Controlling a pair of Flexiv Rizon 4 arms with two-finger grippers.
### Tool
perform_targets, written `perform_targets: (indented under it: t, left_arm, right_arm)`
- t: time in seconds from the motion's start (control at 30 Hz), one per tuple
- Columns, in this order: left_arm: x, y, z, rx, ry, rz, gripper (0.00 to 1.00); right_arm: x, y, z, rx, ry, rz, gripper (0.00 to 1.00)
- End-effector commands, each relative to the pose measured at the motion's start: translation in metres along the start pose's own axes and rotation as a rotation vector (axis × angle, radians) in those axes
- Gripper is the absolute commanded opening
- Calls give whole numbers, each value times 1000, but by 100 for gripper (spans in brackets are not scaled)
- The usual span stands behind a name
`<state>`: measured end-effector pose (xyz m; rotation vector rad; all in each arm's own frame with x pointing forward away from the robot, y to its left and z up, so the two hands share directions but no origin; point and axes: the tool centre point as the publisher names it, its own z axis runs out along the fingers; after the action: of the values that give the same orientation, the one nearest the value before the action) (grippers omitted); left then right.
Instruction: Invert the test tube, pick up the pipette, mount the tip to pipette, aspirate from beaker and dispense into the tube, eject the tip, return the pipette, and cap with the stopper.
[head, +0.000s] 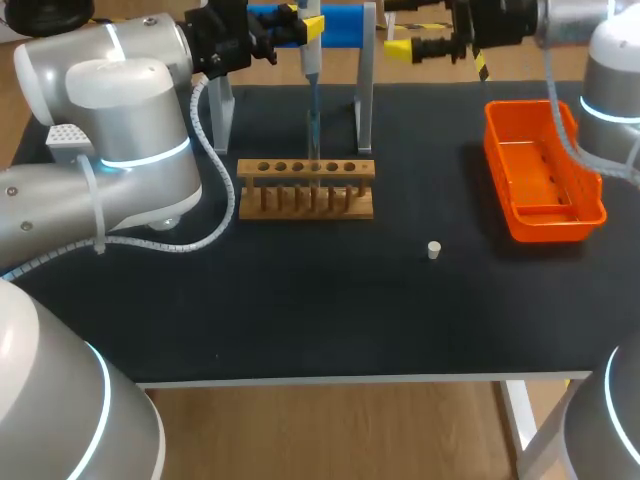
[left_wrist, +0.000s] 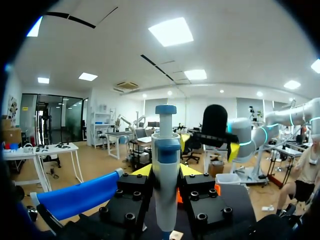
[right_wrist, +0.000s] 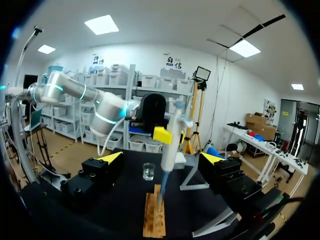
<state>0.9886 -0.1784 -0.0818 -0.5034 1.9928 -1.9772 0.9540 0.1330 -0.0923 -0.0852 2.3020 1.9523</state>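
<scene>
My left gripper (head: 292, 25) is shut on the white-and-blue pipette (head: 311, 62) and holds it upright above the wooden tube rack (head: 306, 188). Its blue tip reaches down into the test tube in the rack's middle. In the left wrist view the pipette (left_wrist: 166, 185) stands between the yellow-tipped fingers of the left gripper (left_wrist: 166, 171). My right gripper (head: 398, 46) hovers open just right of the pipette, touching nothing. In the right wrist view the right gripper (right_wrist: 161, 158) is spread wide, with the pipette (right_wrist: 172, 145), a glass beaker (right_wrist: 148, 171) and the rack (right_wrist: 156, 215) ahead of it. A small white stopper (head: 434, 250) lies on the mat.
An orange tray (head: 540, 170) sits at the table's right side. The pipette stand (head: 365, 95), with metal posts and a blue holder (head: 335, 24), rises behind the rack. My left arm's elbow (head: 130, 150) bulks over the table's left part.
</scene>
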Motion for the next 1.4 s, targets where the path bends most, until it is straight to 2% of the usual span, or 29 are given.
perform_targets:
  t: [0.03, 0.33, 0.67, 1.03, 1.4]
  left_arm:
    - [0, 0, 1, 1, -1, 0, 0]
    - [0, 0, 1, 1, -1, 0, 0]
    - [0, 0, 1, 1, -1, 0, 0]
    - [0, 0, 1, 1, -1, 0, 0]
    - [0, 0, 1, 1, -1, 0, 0]
  right_arm:
    - [5, -24, -4, 0, 12, -32, 100]
    - [4, -74, 12, 96, 52, -96, 100]
    - [4, -128, 39, 160, 102, -12, 100]
    - [8, -160, 63, 220, 148, 14, 100]
    - [15, -176, 87, 234, 158, 56, 100]
